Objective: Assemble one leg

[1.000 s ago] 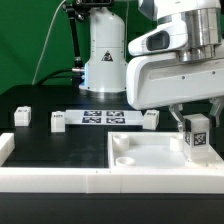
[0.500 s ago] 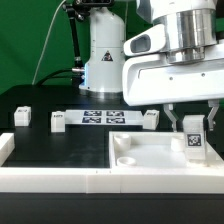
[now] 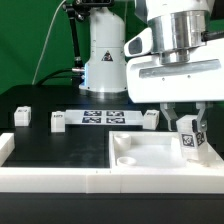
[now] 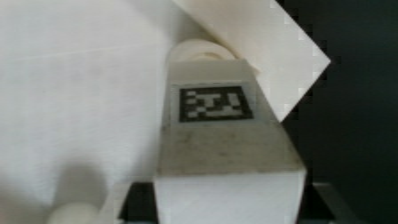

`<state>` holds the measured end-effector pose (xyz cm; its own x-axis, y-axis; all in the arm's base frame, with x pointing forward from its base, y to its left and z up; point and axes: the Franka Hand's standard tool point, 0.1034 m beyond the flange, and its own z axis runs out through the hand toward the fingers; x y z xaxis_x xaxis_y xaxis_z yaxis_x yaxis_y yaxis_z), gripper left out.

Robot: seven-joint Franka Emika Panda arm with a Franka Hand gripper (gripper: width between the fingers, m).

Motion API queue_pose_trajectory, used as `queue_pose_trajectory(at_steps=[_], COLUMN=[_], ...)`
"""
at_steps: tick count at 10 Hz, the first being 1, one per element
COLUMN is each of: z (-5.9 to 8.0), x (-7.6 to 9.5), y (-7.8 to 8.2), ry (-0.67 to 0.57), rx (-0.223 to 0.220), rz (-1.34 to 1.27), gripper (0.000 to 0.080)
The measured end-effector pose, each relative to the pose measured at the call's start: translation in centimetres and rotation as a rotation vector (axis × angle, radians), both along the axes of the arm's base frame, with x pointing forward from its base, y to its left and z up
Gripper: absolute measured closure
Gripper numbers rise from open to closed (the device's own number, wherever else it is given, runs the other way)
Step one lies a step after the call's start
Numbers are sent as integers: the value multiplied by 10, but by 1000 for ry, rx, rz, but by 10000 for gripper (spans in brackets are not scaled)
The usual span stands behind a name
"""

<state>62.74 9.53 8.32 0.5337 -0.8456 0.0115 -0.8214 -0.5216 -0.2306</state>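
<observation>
My gripper (image 3: 186, 128) is shut on a white leg (image 3: 188, 141) with a black-and-white tag on its face. It holds the leg upright over the right part of the large white square panel (image 3: 150, 156). In the wrist view the leg (image 4: 217, 120) fills the middle, its far end close to a corner of the panel (image 4: 107, 70); whether it touches is hidden. Three more legs lie on the black table: one (image 3: 22, 116) at the exterior view's left, one (image 3: 57, 121) beside the marker board, one (image 3: 150, 118) behind the panel.
The marker board (image 3: 103, 117) lies flat on the table behind the panel. A white L-shaped rim (image 3: 50, 176) runs along the front and left. The arm's white base (image 3: 105, 55) stands at the back.
The gripper with the leg has shifted slightly towards the exterior view's left. The loose legs and the panel have not moved.
</observation>
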Motion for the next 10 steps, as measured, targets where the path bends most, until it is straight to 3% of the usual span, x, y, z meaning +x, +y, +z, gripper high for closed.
queue_pose_trajectory(at_steps=[2,5,6,7,8,10], z=[0,-1,-1,-1,-1,-1], x=[-2,-3,-3,-4,-4,-4], y=[-3,-3,-2,3,5,4], ry=[30,33,29,25,10,-19], rx=[21,32,26,21,-5,-55], rz=[-154,-168,-133,-95,31,280], gripper=[506,505,314,314,181,158])
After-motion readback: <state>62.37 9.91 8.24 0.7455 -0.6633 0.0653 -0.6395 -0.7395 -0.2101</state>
